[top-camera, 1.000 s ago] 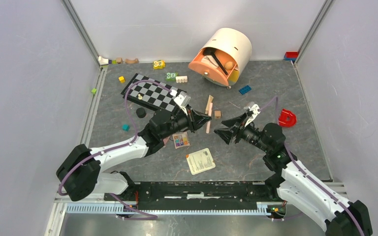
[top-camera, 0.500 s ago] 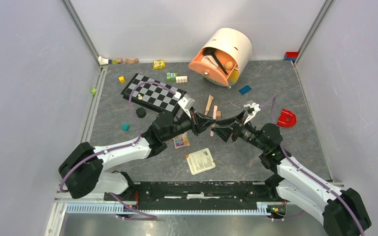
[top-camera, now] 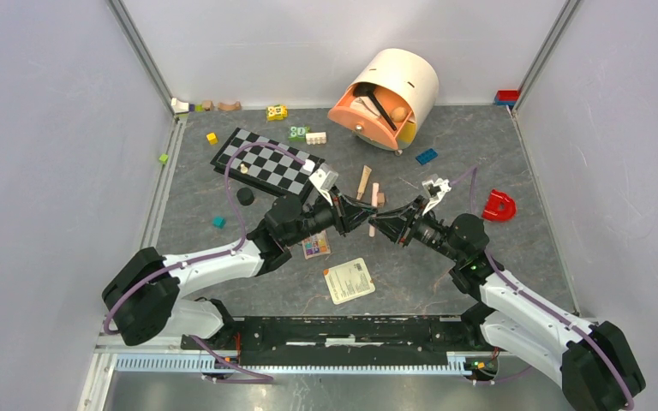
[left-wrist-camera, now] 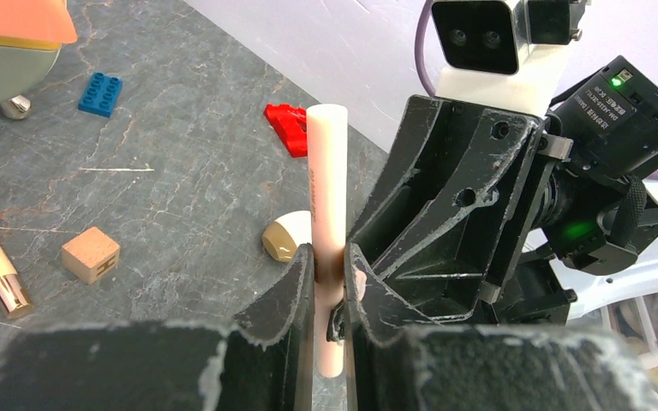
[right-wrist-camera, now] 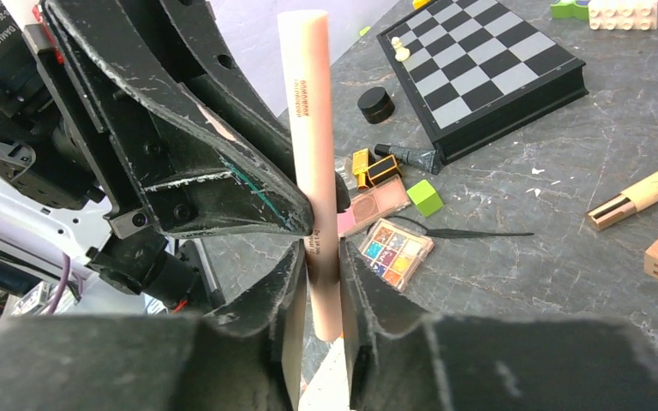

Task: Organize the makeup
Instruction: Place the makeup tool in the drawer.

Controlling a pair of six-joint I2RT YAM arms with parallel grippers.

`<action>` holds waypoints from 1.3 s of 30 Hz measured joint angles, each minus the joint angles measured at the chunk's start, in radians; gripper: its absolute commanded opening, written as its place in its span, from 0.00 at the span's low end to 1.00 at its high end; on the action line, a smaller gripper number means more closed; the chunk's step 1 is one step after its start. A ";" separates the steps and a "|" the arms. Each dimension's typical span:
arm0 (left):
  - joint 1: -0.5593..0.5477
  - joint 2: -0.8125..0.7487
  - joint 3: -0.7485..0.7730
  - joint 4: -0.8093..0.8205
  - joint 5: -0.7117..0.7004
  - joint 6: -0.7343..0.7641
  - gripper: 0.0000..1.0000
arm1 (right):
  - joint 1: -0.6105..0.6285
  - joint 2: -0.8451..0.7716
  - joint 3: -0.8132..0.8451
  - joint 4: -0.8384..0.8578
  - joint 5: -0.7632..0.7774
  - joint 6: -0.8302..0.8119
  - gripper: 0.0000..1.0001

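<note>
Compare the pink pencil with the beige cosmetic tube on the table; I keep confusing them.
The pink pencil is clamped in the air by the left gripper and right gripper; the beige cosmetic tube lies untouched on the table. The pencil is pale pink with small print; the tube is beige with a shiny metallic cap. Both are slim.

Overhead; facing wrist close-ups sharing pencil (left-wrist-camera: pixel 324 197)

Dark grey, stone-veined tabletop (top-camera: pixel 471 137) fills the middle. Plain pale lilac-grey panels close it in: left wall (top-camera: pixel 51 128), right wall (top-camera: pixel 625 128), back wall (top-camera: pixel 308 43) along its far edge. Silver posts (top-camera: pixel 141 51) rise at its far corners. A ribbed metal strip (top-camera: pixel 308 363) lines its near edge. Light is soft and even, shadows faint.
</note>
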State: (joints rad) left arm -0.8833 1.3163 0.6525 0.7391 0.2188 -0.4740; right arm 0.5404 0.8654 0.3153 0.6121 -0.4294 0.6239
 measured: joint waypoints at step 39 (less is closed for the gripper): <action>0.264 -0.123 0.357 -1.055 -0.311 -0.021 1.00 | 0.001 0.104 0.348 -0.569 0.483 -0.408 0.01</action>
State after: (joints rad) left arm -0.6197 1.1934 1.0100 -0.3161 -0.0921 -0.4950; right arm 0.5411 0.9691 0.6628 0.0433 0.0540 0.2157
